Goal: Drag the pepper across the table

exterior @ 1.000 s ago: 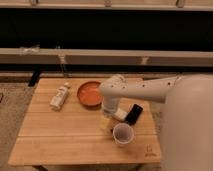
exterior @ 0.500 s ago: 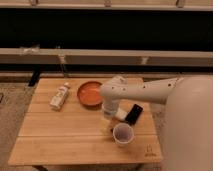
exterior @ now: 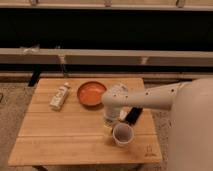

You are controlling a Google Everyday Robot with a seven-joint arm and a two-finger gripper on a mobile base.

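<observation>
My gripper [exterior: 108, 121] points down at the table [exterior: 60, 137], just left of the white cup [exterior: 122, 134] and below the orange-red bowl [exterior: 91, 93]. Its jaws stand open, low over the wood. The pepper is hidden; I cannot see it under or beside the gripper. My pale arm [exterior: 150, 97] reaches in from the right across the table's right half.
A flat black slab [exterior: 133, 115] lies right of the gripper, partly under the arm. A small pale bottle [exterior: 59, 96] lies on its side at the left back. The table's front edge and right edge are close to the cup.
</observation>
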